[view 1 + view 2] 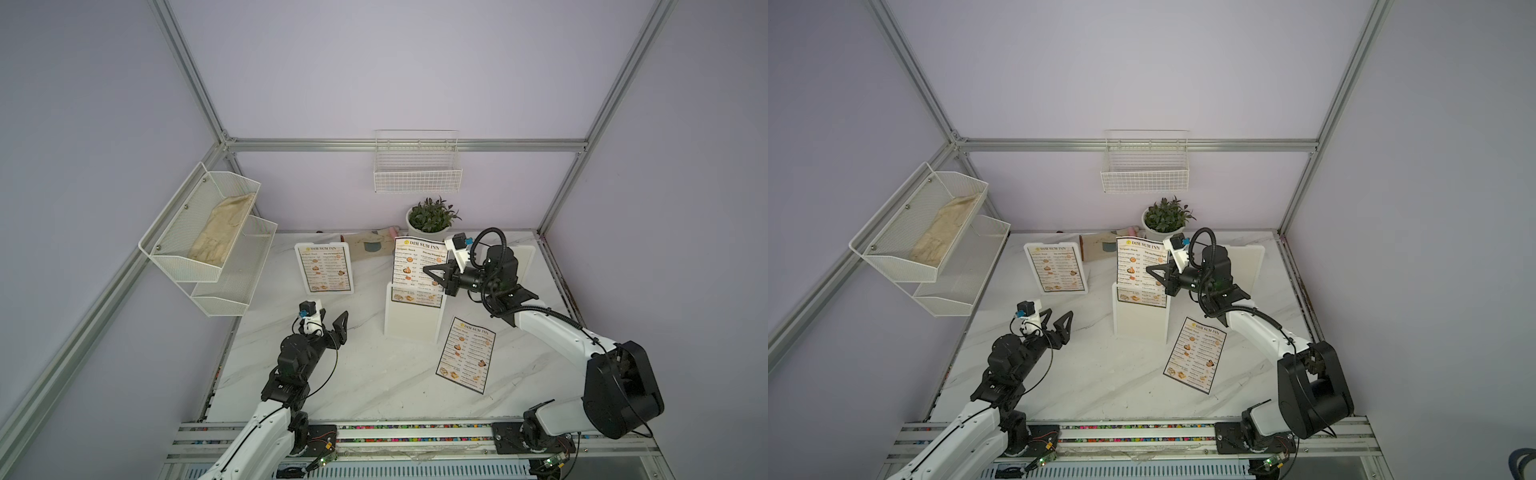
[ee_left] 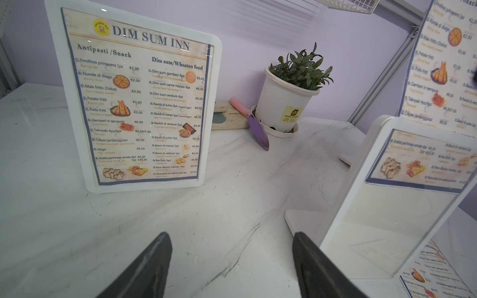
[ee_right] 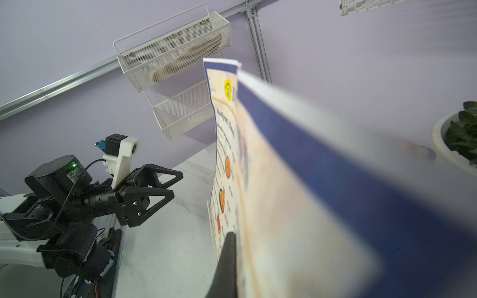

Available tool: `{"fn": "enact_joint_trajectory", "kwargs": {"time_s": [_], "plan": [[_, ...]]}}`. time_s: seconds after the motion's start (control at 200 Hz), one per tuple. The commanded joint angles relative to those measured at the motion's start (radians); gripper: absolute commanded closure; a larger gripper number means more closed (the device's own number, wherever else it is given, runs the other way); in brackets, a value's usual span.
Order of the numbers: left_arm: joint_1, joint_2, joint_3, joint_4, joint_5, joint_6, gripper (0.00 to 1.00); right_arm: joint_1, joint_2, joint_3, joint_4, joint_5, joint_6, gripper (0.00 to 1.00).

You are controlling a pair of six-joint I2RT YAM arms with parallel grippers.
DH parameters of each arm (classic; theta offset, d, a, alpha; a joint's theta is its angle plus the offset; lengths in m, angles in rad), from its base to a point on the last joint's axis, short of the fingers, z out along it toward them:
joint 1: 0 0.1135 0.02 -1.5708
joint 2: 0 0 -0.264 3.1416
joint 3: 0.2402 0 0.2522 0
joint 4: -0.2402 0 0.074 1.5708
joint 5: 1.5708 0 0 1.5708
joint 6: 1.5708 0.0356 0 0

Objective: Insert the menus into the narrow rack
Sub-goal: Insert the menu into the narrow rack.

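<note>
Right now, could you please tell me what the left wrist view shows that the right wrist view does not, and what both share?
Only the left wrist view shows the filled menu stand and the loose menu lying on the table. Only the right wrist view shows the mesh wall shelf with its beige cloth. Both show the held menu, pinched by the shut right end effector, the potted plant and the open left end effector.
</note>
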Motion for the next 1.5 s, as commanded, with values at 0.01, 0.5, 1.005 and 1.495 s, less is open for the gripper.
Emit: {"fn": "enact_joint_trajectory", "kwargs": {"time_s": [0.01, 0.5, 1.005, 1.495], "plan": [[0.004, -0.005, -0.005, 0.041, 0.017, 0.001, 0.25, 0.0, -0.04, -0.002, 0.073, -0.002, 0.023, 0.96], [0.003, 0.0, -0.003, 0.041, 0.03, 0.007, 0.25, -0.001, -0.06, 0.011, 0.103, 0.054, 0.072, 0.9], [0.003, 0.002, -0.002, 0.041, 0.039, 0.01, 0.25, -0.001, -0.086, -0.106, 0.234, 0.012, 0.121, 1.0], [0.004, -0.001, -0.003, 0.041, 0.044, 0.011, 0.25, -0.001, -0.096, -0.061, 0.235, 0.078, 0.155, 0.84]]}}
